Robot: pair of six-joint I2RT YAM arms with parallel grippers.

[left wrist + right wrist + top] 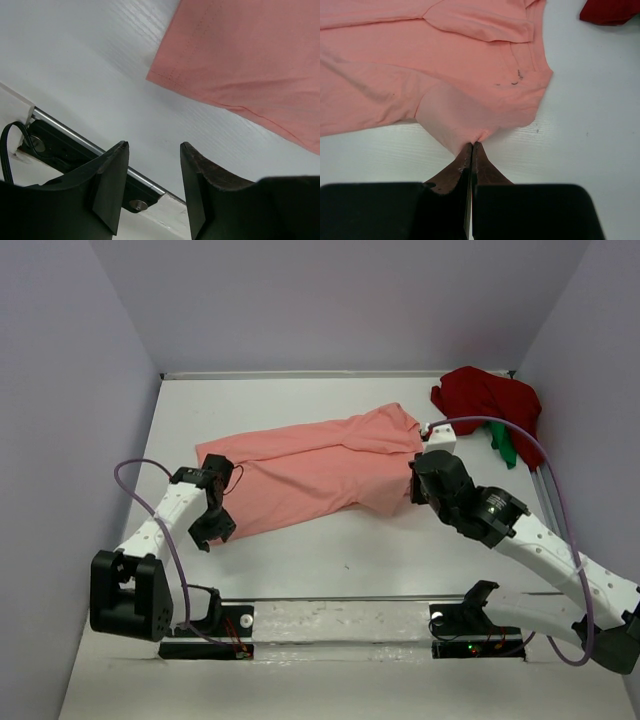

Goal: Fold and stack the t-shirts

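Note:
A salmon-pink t-shirt (310,465) lies spread across the middle of the white table, partly folded lengthways. My right gripper (474,143) is shut on a pinched fold of the shirt (470,65) at its near edge by the sleeve; in the top view this gripper (416,485) sits at the shirt's right end. My left gripper (154,147) is open and empty, just off the shirt's hem corner (240,60). From above, the left gripper (212,525) hangs beside the shirt's lower-left corner. A dark red t-shirt (485,400) is bunched at the back right, with a bit of green t-shirt (506,448) under it.
A metal rail (340,602) runs along the table's near edge, also visible past the left jaws as the rail (75,137). Grey walls close in the table on the left, back and right. A purple cable (140,465) loops off the left arm.

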